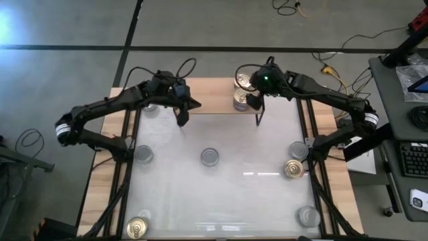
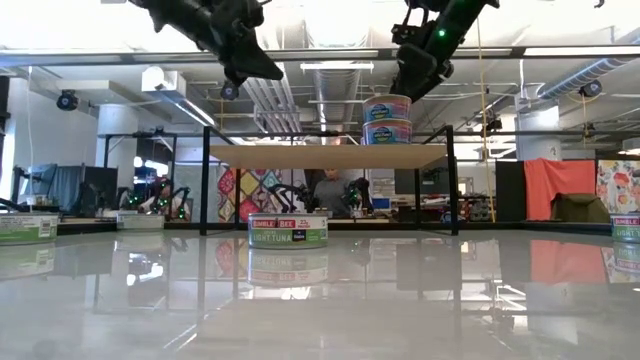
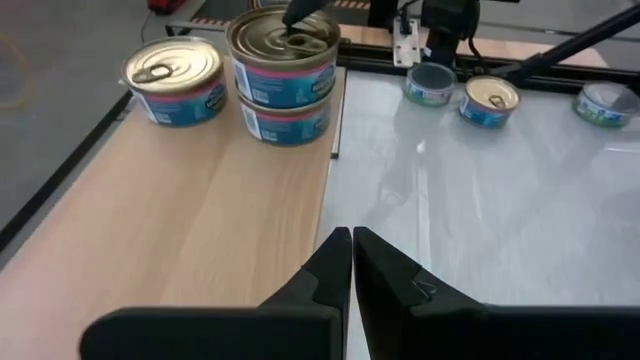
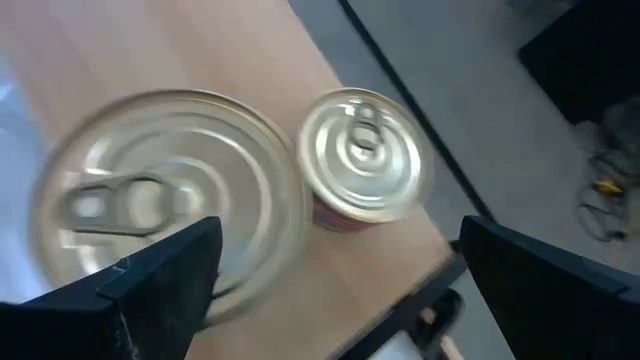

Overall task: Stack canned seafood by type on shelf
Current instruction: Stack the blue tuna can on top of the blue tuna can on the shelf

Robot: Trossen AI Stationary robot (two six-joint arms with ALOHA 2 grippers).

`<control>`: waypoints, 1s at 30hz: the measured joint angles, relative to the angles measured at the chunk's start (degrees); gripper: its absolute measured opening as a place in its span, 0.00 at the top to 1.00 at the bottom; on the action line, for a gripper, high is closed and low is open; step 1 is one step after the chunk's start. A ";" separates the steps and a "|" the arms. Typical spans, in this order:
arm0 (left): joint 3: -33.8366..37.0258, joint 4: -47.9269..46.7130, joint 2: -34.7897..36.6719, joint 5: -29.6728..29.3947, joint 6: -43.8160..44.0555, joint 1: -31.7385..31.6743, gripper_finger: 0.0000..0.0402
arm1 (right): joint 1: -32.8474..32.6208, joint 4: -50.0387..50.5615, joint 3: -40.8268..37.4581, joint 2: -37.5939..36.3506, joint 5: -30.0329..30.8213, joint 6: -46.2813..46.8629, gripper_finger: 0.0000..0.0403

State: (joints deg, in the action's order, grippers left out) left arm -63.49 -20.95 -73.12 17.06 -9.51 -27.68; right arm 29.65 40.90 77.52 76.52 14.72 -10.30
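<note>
The only writing that reads is on the tin [image 2: 288,230] at the low view's centre: a green-and-white label, red brand patch, part of "BEE" and "LIGHT TUNA". The stack [image 2: 387,118] on the shelf [image 2: 330,155] carries blue-and-pink labels too small to read; in the left wrist view it is two gold-topped tins, one squarely on the other [image 3: 285,75], with a third gold tin [image 3: 175,80] just beside it on the plank. In the high view the shelf [image 1: 210,96] sits at top centre, stack [image 1: 242,100] and single tin [image 1: 243,81] at its right end. Loose tins lie on the table [image 1: 221,194]: silver-grey ones at left [image 1: 144,154], centre [image 1: 210,157], right [image 1: 298,150] and lower right [image 1: 308,215], gold ones at right [image 1: 293,169] and lower left [image 1: 137,227]. The right gripper [image 1: 257,90] hovers over the stack, jaws spread wide, holding nothing; its fingers [image 4: 150,285] frame the two gold tops. The left gripper [image 3: 352,250] hangs over the shelf's left part, jaws pressed together, empty.
</note>
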 joint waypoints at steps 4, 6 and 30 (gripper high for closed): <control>1.74 1.52 0.86 -0.02 0.17 0.04 1.00 | 0.02 0.01 0.00 -0.12 0.48 -0.84 0.01; 1.89 1.36 1.84 -0.04 0.36 0.38 1.00 | -0.02 -0.08 0.02 -0.38 0.44 -0.99 0.01; 3.99 -40.33 13.23 -13.77 66.93 54.68 1.00 | -26.53 -1.14 2.75 -10.50 0.30 0.70 0.01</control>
State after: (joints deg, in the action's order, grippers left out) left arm -59.50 -61.27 -59.88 3.28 57.42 27.00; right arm 3.12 39.76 80.27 66.01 15.02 -9.61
